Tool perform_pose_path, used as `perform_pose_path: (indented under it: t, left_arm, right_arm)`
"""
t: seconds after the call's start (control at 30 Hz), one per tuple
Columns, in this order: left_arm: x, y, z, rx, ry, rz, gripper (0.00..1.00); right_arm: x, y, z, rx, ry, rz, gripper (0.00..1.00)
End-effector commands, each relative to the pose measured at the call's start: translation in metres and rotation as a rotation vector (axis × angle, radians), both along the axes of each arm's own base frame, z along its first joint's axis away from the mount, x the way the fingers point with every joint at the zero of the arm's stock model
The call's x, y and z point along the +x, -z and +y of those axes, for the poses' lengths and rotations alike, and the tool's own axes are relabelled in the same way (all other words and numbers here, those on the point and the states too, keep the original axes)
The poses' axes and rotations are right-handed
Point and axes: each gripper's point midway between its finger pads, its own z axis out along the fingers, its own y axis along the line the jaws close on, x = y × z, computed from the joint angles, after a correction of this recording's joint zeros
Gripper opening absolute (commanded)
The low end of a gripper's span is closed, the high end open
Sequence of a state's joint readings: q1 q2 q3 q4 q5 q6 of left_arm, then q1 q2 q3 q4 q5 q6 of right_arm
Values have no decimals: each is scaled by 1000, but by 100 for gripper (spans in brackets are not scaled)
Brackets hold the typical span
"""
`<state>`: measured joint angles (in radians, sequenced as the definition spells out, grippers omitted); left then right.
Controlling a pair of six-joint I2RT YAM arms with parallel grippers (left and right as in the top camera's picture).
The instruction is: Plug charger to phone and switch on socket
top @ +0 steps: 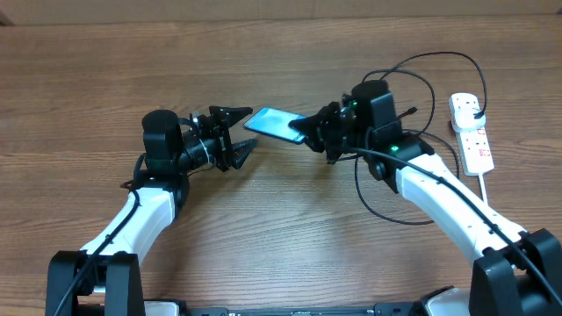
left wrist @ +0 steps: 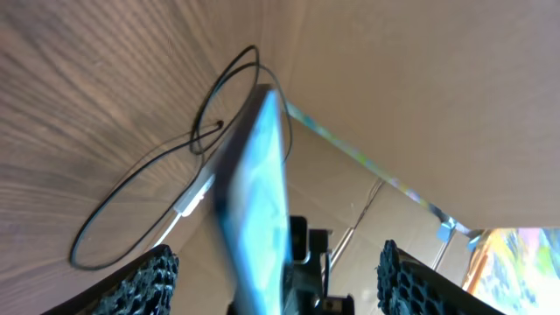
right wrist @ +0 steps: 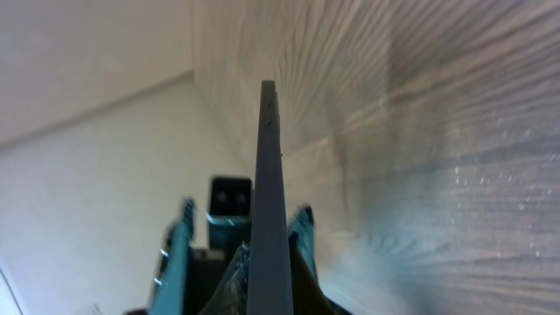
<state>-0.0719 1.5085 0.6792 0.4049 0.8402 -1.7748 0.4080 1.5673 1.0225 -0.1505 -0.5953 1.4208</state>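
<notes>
The right gripper has its jaws pinched on one short end of the phone. In the right wrist view the fingers press on both faces of the slim body, which is seen edge-on. The phone is therefore held off the table and juts out sideways. This grip probably serves to keep the far short end bare and reachable for the left gripper. At that free end waits the left gripper, its jaws spread wide. Its pads stand one on each side of the phone without touching it, as if to take or steady the device. Behind the phone's gripped end, past the right arm, the charger lies in loose black loops on the wood, not held by either gripper. Its small connector cannot be picked out with certainty. Farther out on that same side lies the socket, well apart from the phone. A dark shape that looks like the plug sits at the end of the socket farthest from the robot. Whether the red switches are on is too small to tell. As I judge it, neither the plugging-in nor the switching is done.
</notes>
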Motion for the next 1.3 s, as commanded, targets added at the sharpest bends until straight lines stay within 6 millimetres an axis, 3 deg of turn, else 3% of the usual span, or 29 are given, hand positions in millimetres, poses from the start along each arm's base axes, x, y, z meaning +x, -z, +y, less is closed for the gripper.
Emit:
perform_pose_path:
  t: [0.0, 0.07, 0.3, 0.67, 0.93, 1.07, 1.27]
  left_arm:
    - [5, -1, 1, 3, -19, -21, 76]
    - [6, -4, 1, 1, -19, -39, 75]
    - [3, -6, -6, 1, 1, -47, 57]
    - [-1, -7, -19, 4, 27, -57, 41]
    - [-1, -7, -20, 1, 33, -56, 11]
    - [-2, -8, -21, -8, 37, -47, 4]
    - [-3, -8, -22, -21, 39, -32, 4]
  right_arm:
    - [-13, -12, 20, 26, -76, -36, 4]
    - [-15, -11, 24, 17, -77, -41, 4]
    - [-16, -20, 37, 44, -77, -66, 4]
    - [-20, -21, 42, 56, -76, -43, 4]
    - [-20, -20, 42, 73, -54, -3, 4]
    - [-19, -20, 41, 69, -48, -4, 4]
    - [-16, -17, 38, 49, -28, -11, 25]
